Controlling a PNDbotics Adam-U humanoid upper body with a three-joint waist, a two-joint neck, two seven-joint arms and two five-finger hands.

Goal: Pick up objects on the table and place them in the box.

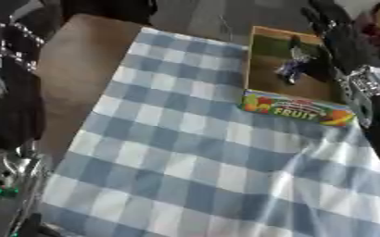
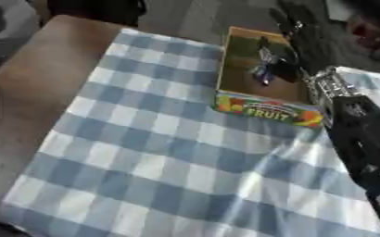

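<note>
At two o'clock on the checked cloth (image 1: 185,152), the right hand (image 1: 339,41) hovers, fingers released, over the FRUIT box (image 1: 299,110) holding a small bluish object (image 1: 290,68), apparently just placed; withdrawal seems next.

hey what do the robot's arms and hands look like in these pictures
The right hand is black, with long dark fingers, on a black arm broken by a shiny silver joint at the wrist. The left arm is also black with silver metal parts and small green lights low down. Its hand is partly in view.
</note>
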